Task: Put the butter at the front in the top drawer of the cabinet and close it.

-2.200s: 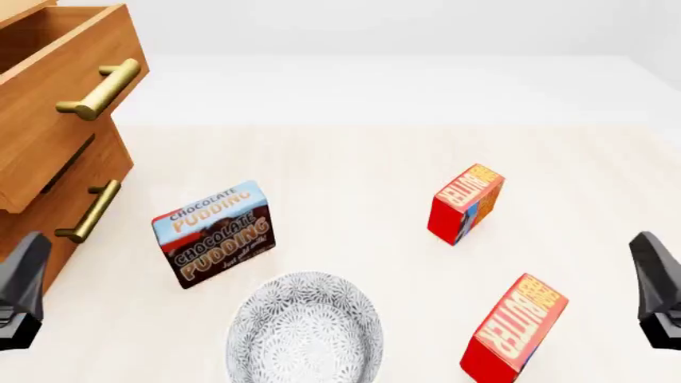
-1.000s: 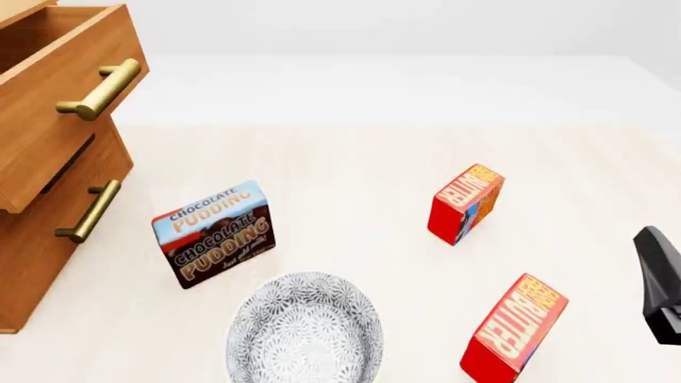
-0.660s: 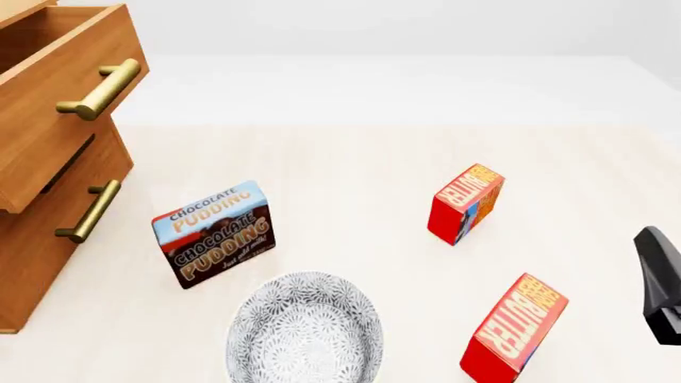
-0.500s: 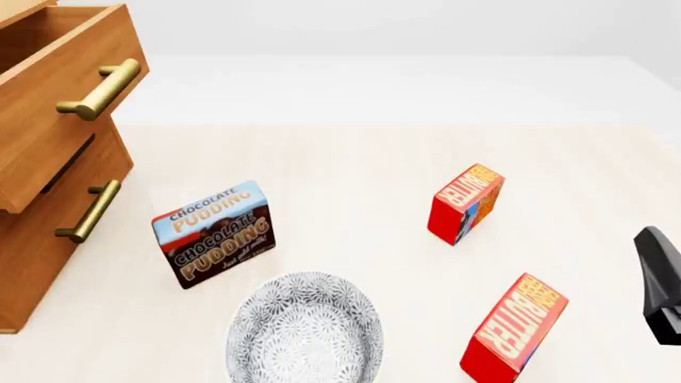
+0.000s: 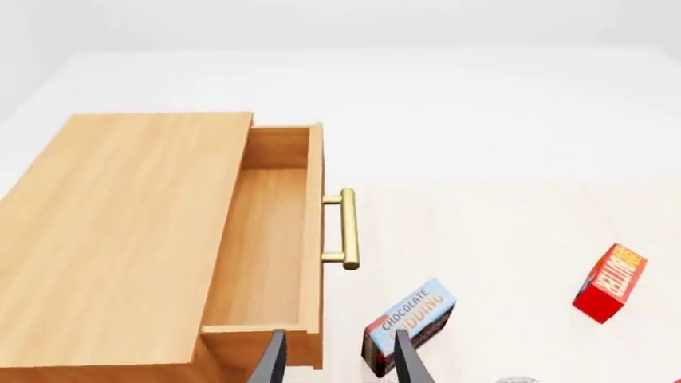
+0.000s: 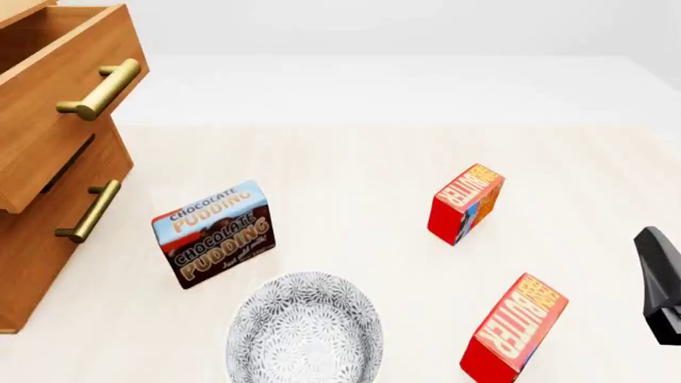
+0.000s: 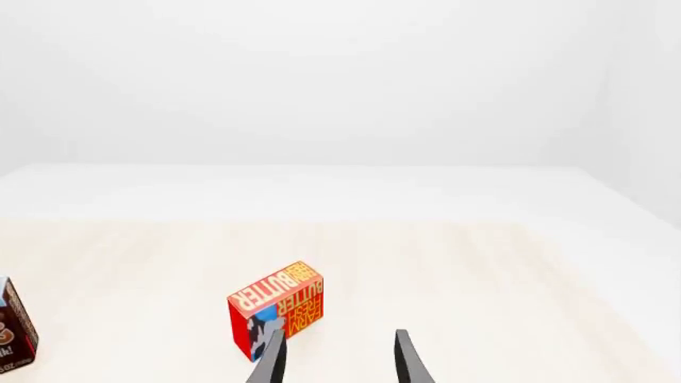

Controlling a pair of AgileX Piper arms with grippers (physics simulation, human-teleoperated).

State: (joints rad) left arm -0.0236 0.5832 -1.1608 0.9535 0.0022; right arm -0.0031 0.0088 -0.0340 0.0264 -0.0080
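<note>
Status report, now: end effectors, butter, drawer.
Both end effectors open, empty: left off the near side of the open top drawer, right short of the butter. Butter on the table, untouched. Pudding box and bowl between butter and cabinet.

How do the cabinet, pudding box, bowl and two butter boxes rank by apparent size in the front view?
1. Cabinet, cut off by the frame
2. Bowl
3. Pudding box
4. Near butter and far butter: alike boxes, nearness unsure

Pudding box [image 6: 216, 232] upright, patterned bowl [image 6: 305, 329] just beside — second butter box [image 6: 466, 203] apart.
</note>
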